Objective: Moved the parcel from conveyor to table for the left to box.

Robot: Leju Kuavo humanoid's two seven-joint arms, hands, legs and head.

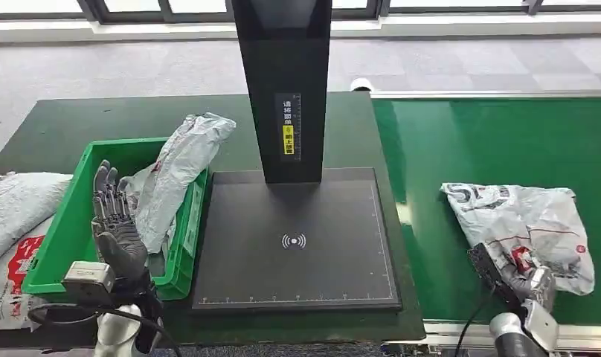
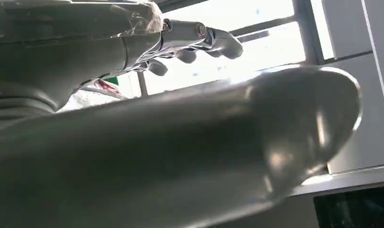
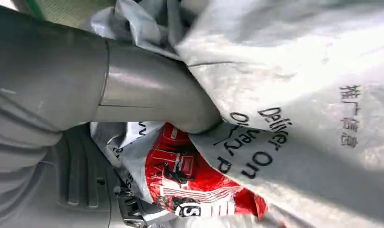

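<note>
A crumpled grey parcel with red print lies on the green conveyor at the right. My right hand is at its near edge. In the right wrist view the thumb presses into the parcel, and a fold of the bag sits between thumb and palm, so the hand grips it. My left hand is raised over the green box with fingers straight and apart, holding nothing. Its fingers point toward bright windows in the left wrist view.
Another grey parcel leans over the green box's far right rim. A black scanning plate with a tall black post occupies the table's middle. White sacks lie left of the box.
</note>
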